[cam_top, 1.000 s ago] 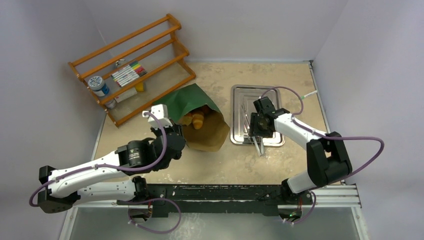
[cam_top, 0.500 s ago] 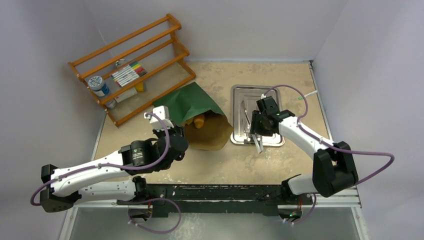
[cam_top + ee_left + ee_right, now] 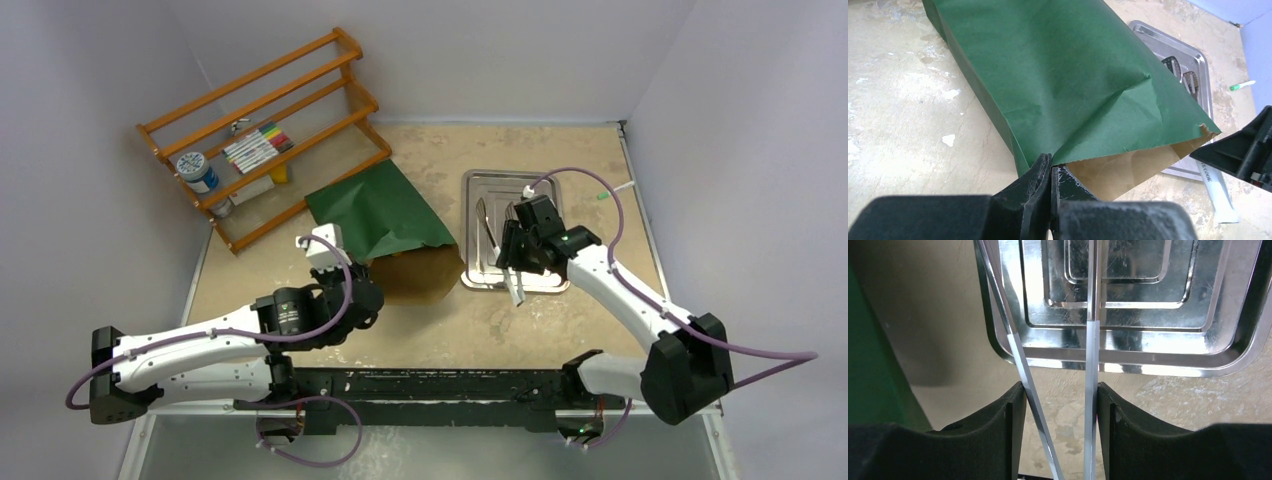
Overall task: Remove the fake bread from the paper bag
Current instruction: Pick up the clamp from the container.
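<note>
Left gripper (image 3: 1049, 167): fingers squeezed together, pinched on the near corner of the paper bag's (image 3: 1058, 75) mouth, right where the green edge folds.
Paper bag: mouth end held up off the table (image 3: 440, 150) with the dark green side up. The mouth is turned toward the arms, and the brown kraft lining can be seen at the opening.
Fake bread: not spotted in any view. Only lining is shown at the mouth, so where it sits inside can't be told.
Right gripper (image 3: 1060, 390): clamped around the metal tongs (image 3: 1091, 340), with one tong arm pressed against each finger's inner face.
Tongs: held over the near rim of the silver tray (image 3: 1128, 305), arms splayed a bit and pointed across it.
Tray: parked just right of the bag's mouth; contact can't be made out.
Wooden rack (image 3: 260, 130): set at the back left, markers (image 3: 258, 146) laid on a shelf.
</note>
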Robot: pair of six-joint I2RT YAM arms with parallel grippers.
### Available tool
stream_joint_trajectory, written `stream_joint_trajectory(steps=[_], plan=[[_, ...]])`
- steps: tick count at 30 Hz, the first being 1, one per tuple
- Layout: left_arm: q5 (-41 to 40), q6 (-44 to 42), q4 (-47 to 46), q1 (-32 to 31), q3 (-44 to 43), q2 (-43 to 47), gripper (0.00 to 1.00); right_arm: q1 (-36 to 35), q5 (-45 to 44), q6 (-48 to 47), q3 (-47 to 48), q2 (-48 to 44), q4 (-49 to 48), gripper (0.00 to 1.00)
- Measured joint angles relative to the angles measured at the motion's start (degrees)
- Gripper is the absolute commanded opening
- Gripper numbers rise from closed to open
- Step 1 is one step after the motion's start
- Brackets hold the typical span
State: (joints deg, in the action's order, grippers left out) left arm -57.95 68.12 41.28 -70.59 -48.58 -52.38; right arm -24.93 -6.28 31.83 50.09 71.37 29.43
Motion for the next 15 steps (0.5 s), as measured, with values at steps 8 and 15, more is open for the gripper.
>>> stream_joint_trajectory(steps=[8,15], plan=[[0.9,3.6,0.1,0.0,3.1,1.1,0.00,-2.9,-1.0,1.9,2.9,-3.2,4.1,0.40],[1.7,4.2,0.4,0.0,1.9,-0.3,0.14,-3.2,-2.3,2.3,6.1,-3.3,5.0,0.41]])
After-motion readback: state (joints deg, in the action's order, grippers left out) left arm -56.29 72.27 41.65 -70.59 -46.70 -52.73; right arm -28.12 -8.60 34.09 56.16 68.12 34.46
